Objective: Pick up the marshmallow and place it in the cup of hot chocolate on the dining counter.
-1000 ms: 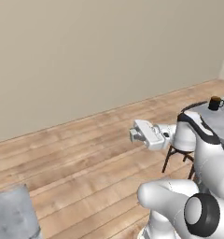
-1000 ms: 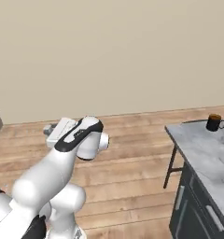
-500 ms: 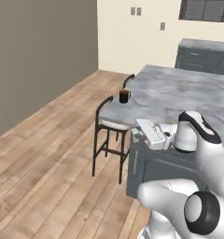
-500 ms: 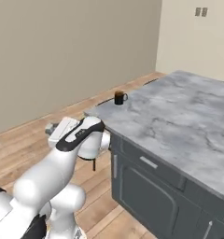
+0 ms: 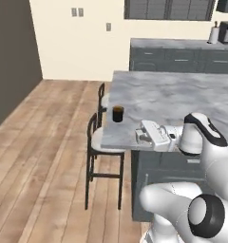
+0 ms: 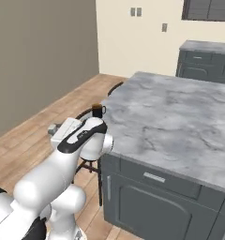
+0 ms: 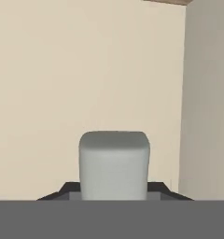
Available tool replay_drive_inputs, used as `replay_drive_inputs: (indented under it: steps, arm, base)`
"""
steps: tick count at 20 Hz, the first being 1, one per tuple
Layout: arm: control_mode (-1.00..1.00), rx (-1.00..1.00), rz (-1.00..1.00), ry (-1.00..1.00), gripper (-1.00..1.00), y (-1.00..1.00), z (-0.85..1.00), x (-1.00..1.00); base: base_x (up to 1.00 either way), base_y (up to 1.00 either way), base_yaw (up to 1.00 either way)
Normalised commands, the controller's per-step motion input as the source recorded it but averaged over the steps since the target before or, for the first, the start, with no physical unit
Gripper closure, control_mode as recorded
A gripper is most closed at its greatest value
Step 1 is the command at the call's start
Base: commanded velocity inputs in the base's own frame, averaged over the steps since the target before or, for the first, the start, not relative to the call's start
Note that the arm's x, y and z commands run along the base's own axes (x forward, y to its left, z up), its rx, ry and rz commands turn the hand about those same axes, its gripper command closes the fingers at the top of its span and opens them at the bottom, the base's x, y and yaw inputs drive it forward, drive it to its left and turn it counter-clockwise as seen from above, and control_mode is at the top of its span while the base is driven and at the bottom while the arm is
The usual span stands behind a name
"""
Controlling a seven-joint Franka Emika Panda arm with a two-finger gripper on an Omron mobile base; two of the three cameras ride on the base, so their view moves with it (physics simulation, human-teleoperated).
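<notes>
Marshmallow [image 7: 114,164] sits pinched between the fingers [image 7: 67,190], close before the hand camera. Judged light and soft, so a gentle squeeze across its flat sides suits; too hard would crush it. Cup of hot chocolate [image 5: 118,114] stands near the table's [image 5: 182,102] edge, dark liquid inside, at the gripper's [image 5: 140,135] 11 o'clock.
</notes>
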Motion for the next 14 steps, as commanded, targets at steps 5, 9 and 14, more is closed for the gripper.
replay_drive_inputs:
  steps: [5, 9, 14]
  arm:
    - [1.00, 0.00, 0.00, 0.00, 1.00, 0.00, 0.00, 0.00]
    - [1.00, 0.00, 0.00, 0.00, 1.00, 0.00, 0.00, 0.00]
    - [1.00, 0.00, 0.00, 0.00, 1.00, 0.00, 0.00, 0.00]
  base:
    - [0.95, 0.64, -0.52]
    - [0.28, 0.41, -0.22]
    - [0.44, -0.12, -0.05]
